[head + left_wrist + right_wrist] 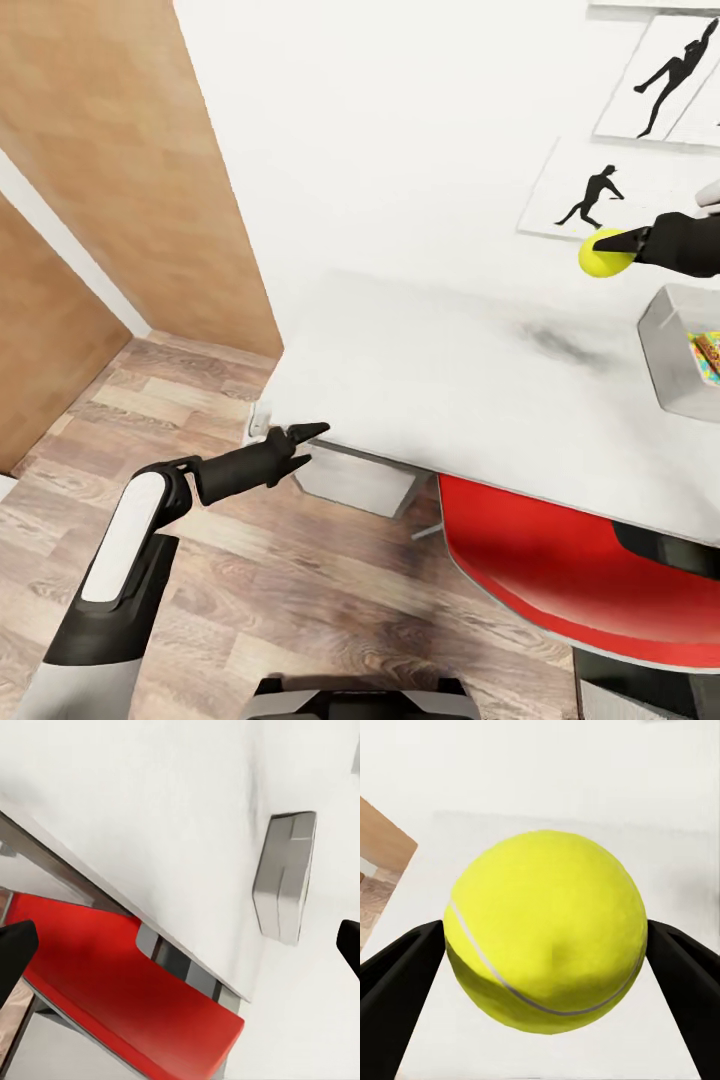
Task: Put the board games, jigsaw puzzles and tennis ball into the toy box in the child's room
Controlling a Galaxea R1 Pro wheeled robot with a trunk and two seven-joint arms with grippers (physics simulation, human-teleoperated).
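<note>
I am pinching the tennis ball in my right gripper at the frame's upper right, above the table, and next carrying it over the toy box, left gripper spread.

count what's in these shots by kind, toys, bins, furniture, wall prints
Tennis ball, shut in the right gripper: 1
Colourful toy showing inside the toy box: 1
Toy box: 1
Table: 1
Red chair: 1
Baseball-player prints with a figure showing: 2
Total: 7
</note>
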